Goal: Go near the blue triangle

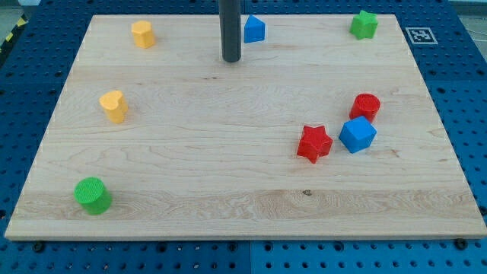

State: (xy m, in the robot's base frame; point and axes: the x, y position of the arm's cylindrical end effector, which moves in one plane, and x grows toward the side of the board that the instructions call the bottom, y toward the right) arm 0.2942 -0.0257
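The blue triangle (254,29) sits near the top edge of the wooden board (190,190), a little right of centre. My tip (231,58) is the lower end of the dark rod coming down from the view's top. It stands just left of and slightly below the blue triangle, with a small gap between them.
A yellow hexagon (142,34) sits top left and a yellow heart (114,106) at the left. A green cylinder (93,195) sits bottom left and a green star (364,25) top right. A red cylinder (366,106), blue cube (358,135) and red star (314,143) cluster at the right.
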